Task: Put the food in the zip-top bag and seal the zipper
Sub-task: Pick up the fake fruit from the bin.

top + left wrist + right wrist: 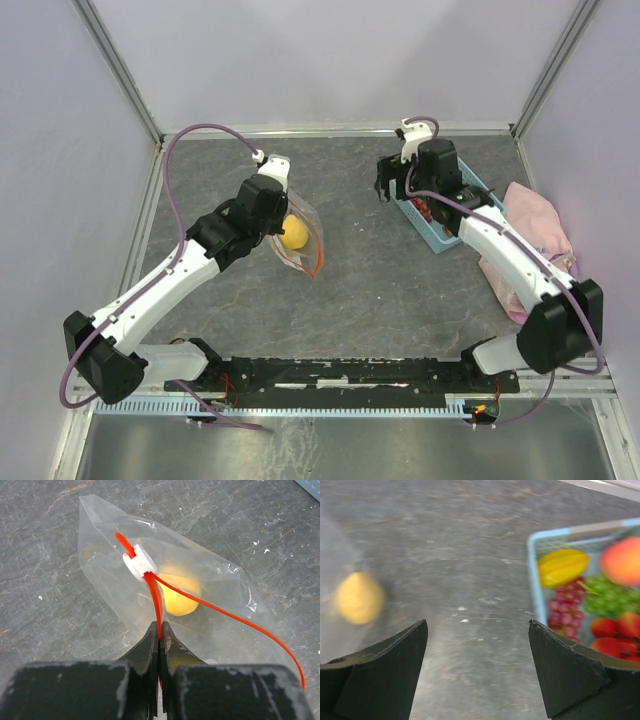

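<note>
Step in hand: loading.
- Clear, crinkly zip-top bag (pixel 225 575): mouth gaping, one round matte yellow fruit (pixel 181 597) inside.
- Thin orange-red zipper strip (pixel 225 611): white slider (pixel 140 562) on it. Your left gripper (pixel 160 628) is pinched tight on the strip.
- Right gripper (pixel 477 625): fingers spread, empty, well right of the bag, beside the light blue plastic basket (pixel 534 570).
- Basket's blurred load: probably grapes, strawberries, peach.

Next: pick one and carry it to the bag's mouth.

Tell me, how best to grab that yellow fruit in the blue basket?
Take the yellow fruit across its narrower middle, coming down from above. It lies lengthwise in a corner of the basket, with walls on two sides and grapes against it, so likely only its top is free.
</note>
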Controlling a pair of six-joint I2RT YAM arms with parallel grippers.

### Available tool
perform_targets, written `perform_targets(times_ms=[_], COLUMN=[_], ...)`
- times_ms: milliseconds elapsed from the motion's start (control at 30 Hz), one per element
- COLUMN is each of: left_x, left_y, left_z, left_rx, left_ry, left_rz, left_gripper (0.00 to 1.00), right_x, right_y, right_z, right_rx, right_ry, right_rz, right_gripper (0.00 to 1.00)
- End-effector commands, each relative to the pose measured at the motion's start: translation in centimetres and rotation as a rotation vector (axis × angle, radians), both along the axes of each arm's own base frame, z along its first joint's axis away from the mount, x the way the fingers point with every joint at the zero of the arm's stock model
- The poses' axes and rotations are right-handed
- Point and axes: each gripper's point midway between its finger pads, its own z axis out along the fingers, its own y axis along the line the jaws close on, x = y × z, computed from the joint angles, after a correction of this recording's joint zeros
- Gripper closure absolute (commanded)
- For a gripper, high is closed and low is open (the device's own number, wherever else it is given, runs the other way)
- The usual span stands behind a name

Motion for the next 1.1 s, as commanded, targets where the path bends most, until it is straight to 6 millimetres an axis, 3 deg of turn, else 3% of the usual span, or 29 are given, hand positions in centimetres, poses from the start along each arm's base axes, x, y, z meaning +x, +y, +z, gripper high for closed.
perform_targets(times_ms=[0, 133, 433, 700, 1067], left_x=[0.7, 0.8, 1.0, 1.4, 1.5], left_y=[-0.8, -0.8, -1.0, -0.8, -0.8], left_z=[2.4, 2.3, 1.8, 1.1, 0.7], left_rx=[-0.083, -0.090, -0.093, -0.085, -0.076], left_ry=[-0.040, -0.032, -0.012, 0.007, 0.019], left_rz=[0.003, -0.003, -0.013, -0.006, -0.007], left_gripper=[0.97, 0.97, 0.97, 0.97, 0.97], right_x=[4.8, 8.3, 15.4, 20.2, 22.7], right_y=[-5.8, -9.5, -15.3, -17.2, -17.7], right_z=[-1.4, -2.6, -5.6, -9.4, -13.4], right_rx=[-0.141, -0.200, -0.213, -0.077, -0.035], right_ry=[-0.006, -0.011, -0.001, 0.043, 0.080], right_rz=[-0.189, -0.290, -0.449, -0.620, -0.696], right_gripper=[0.11, 0.10, 0.03, 0.03, 0.02])
